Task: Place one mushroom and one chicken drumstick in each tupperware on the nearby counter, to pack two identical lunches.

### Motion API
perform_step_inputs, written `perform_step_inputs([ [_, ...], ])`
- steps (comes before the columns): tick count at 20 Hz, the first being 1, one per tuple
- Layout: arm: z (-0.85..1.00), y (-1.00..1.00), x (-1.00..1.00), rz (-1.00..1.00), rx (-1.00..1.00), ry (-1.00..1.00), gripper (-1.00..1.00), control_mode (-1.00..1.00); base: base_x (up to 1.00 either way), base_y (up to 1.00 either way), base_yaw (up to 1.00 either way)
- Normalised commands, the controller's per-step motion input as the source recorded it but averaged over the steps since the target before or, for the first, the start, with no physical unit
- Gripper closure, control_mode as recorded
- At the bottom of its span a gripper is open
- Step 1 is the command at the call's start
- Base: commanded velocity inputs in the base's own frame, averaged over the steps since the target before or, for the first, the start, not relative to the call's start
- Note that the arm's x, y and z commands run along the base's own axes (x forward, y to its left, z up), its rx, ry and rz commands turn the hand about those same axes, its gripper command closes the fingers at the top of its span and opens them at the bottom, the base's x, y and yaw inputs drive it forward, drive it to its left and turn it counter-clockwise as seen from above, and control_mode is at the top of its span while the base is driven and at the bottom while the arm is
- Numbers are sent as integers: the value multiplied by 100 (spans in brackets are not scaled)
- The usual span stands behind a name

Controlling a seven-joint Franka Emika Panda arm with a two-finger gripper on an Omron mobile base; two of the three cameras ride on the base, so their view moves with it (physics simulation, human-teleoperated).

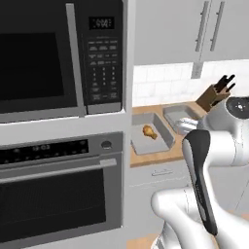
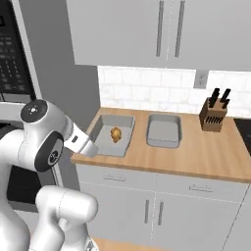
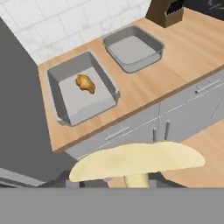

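A cream mushroom fills the bottom of the hand view, cap sideways, with my gripper shut on its stem. It hangs in front of the grey cabinet fronts, below and short of the counter. Two grey tupperware stand side by side on the wood. The left tupperware holds a brown chicken drumstick. The right tupperware has nothing in it.
A knife block stands at the counter's back right, by the black stovetop. A microwave and wall oven rise left of the counter. Upper cabinets hang over the counter.
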Motion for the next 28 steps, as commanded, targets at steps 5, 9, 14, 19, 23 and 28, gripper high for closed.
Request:
perform_step_inputs([
  [5, -8, -17, 60, 37, 0, 10, 100, -100, 40, -9, 24],
  [9, -52, -7, 100, 51, 0, 22, 100, -100, 0, 0, 0],
  [14, -82, -7, 100, 26, -4, 24, 100, -100, 0, 0, 0],
  [19, -29, -3, 100, 10, 0, 7, 100, -100, 0, 0, 0],
  [23, -35, 10, 100, 8, 0, 7, -100, -100, 0, 0, 0],
  [28, -51, 3, 100, 7, 0, 8, -100, -100, 0, 0, 0],
])
